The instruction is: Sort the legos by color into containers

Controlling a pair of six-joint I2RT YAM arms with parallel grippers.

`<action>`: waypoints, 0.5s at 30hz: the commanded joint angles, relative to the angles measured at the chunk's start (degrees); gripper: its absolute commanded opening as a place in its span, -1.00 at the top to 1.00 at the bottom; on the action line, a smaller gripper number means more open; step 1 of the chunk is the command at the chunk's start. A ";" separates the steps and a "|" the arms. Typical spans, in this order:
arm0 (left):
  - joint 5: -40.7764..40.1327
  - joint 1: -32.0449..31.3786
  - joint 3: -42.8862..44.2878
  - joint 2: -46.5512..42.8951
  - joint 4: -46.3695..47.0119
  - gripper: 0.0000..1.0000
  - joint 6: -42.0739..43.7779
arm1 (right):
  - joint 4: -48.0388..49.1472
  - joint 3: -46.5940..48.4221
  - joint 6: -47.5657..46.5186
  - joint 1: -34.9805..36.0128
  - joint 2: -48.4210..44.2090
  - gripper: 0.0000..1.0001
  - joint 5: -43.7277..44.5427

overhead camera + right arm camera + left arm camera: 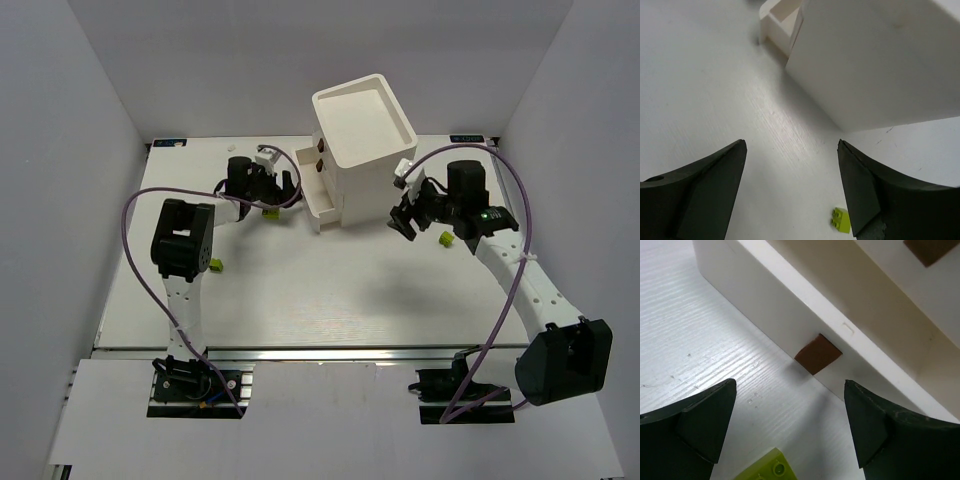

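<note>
Looking down on the white tabletop [300,300], the biggest thing on it is the tall white cabinet [362,135] at the far middle, with its drawers facing the left arm's side. The lowest drawer [324,210] is pulled out that way. From the left wrist only a stretch of its plain inner wall shows, so what lies inside I cannot tell. The two drawers above it are pushed further in, each with a dark brown knob [321,148].

On to the left hand [272,183]: it's right in front of that pulled-out drawer, fingers [705,425] spread wide, holding nothing and touching nothing. The drawer's own brown knob lines up with the gap between them. The right hand [404,220] hovers on the cabinet's opposite side, near its blank wall, also spread wide and empty.

And the legos: three small yellow-green studded bricks lie loose on the tabletop. One [270,212] is just beside the left hand, one [215,265] is by the left arm's elbow, and one [445,238] sits close to the right arm's wrist.
</note>
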 commanded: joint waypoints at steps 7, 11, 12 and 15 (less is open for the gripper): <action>-3.77 1.18 3.23 -11.07 -1.25 -0.96 -7.99 | -6.82 -8.08 -9.74 -4.55 -1.43 -0.52 6.45; -2.90 2.32 4.91 -14.15 -8.27 -0.96 -11.95 | -6.03 -10.90 -5.18 -7.54 0.06 -0.44 10.56; -2.64 2.93 4.47 -14.94 -9.16 -0.96 -13.44 | -5.94 -11.43 -4.38 -7.99 1.11 -0.44 11.45; -4.29 4.51 1.58 -19.15 -11.71 -0.96 -15.91 | -5.15 -11.79 -1.91 -11.24 4.36 -0.46 15.32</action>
